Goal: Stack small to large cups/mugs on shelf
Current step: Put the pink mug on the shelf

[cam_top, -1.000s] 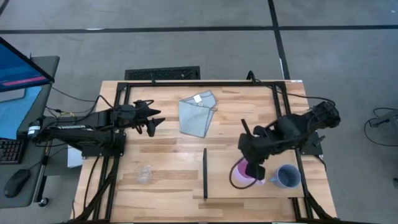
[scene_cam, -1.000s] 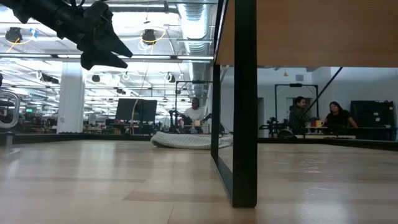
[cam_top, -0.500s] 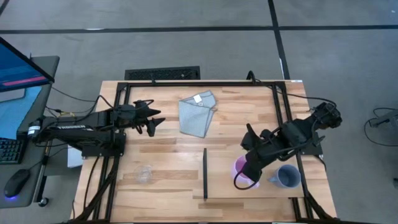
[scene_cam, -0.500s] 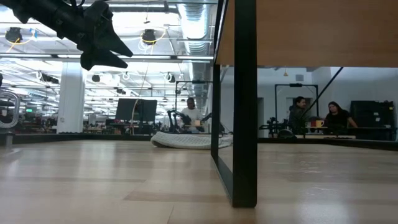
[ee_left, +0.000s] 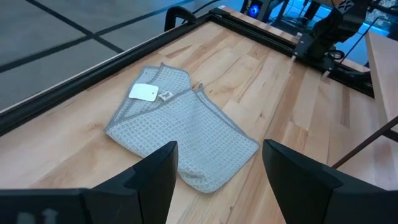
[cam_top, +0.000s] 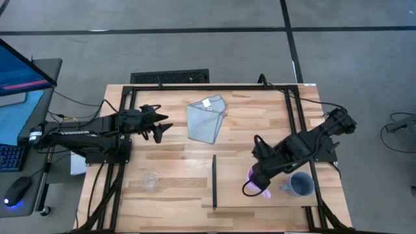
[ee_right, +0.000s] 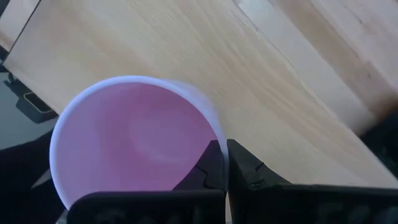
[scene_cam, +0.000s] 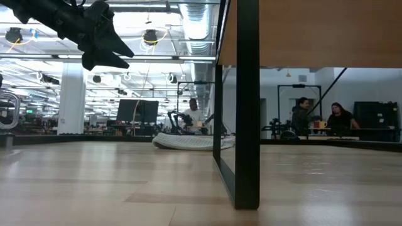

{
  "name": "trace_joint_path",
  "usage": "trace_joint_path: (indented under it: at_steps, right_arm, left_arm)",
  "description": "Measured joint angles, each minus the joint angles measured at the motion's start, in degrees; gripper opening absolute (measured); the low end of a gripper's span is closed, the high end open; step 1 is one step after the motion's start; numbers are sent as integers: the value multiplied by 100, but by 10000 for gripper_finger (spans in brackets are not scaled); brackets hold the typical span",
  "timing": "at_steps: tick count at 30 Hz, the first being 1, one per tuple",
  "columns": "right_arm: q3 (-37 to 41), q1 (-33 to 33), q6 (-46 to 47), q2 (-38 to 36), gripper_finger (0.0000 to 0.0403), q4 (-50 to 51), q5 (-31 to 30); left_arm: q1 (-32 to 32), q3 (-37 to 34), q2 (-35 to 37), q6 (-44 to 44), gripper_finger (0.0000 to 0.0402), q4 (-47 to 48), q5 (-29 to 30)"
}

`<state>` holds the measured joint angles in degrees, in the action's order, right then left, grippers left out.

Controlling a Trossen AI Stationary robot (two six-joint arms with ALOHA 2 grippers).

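The pink-purple mug [cam_top: 255, 186] is over the light-wood shelf [cam_top: 286, 162], near its middle, and my right gripper [cam_top: 261, 177] is shut on it. Its mouth fills the right wrist view [ee_right: 134, 140]. The grey-blue mug [cam_top: 300, 184] stands on the shelf just right of it. The clear cup [cam_top: 151, 181] stands on the tabletop, left of the shelf's black divider strip [cam_top: 214, 181]. My left gripper [cam_top: 160, 128] hangs open and empty above the table's left half, with the folded cloth [ee_left: 186, 134] ahead of it. My right gripper pinches the pink mug's wall at the rim [ee_right: 214, 134], one finger inside the mug and one outside. The fingers point almost straight down. The mug is about upright, with its mouth facing up; whether its base touches the shelf does not show.
The light-blue cloth [cam_top: 207, 119] lies at the table's far middle and also shows in the low view [scene_cam: 191, 141]. A black upright [scene_cam: 247, 100] stands close in the low view. People sit in the room behind. Bare shelf lies between the divider and the pink mug.
My right gripper has swung a little toward the near edge and lowered its wrist while staying shut on the pink mug. The mug has turned with the gripper, and its mouth still faces up. The left arm has kept still.
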<state>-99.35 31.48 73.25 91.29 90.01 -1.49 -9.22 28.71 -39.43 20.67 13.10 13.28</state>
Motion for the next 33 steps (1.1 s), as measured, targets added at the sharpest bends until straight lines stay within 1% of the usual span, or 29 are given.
trace_joint_path:
  at_steps: [11, 15, 19, 22, 25, 33]
  right_arm:
    - [0, 45, 801, 0, 9, 0, 19]
    - [7, 90, 1057, 0, 9, -3, 6]
    - [250, 122, 1290, -4, 9, -5, 30]
    - [457, 166, 1328, -44, 9, -43, 108]
    - [465, 201, 1283, -35, 9, -41, 84]
    - [487, 337, 1644, -131, 9, 11, 139]
  left_arm:
    - [-2, 0, -1, -4, 226, 10, -8]
    - [0, 0, -1, -7, 226, 48, -120]
    - [1, 0, 1, -7, 226, 48, -206]
    - [1, 0, -1, -7, 226, 49, -206]
    - [1, 0, 0, -43, 226, 44, -204]
    - [1, 0, 0, -49, 226, 40, -204]
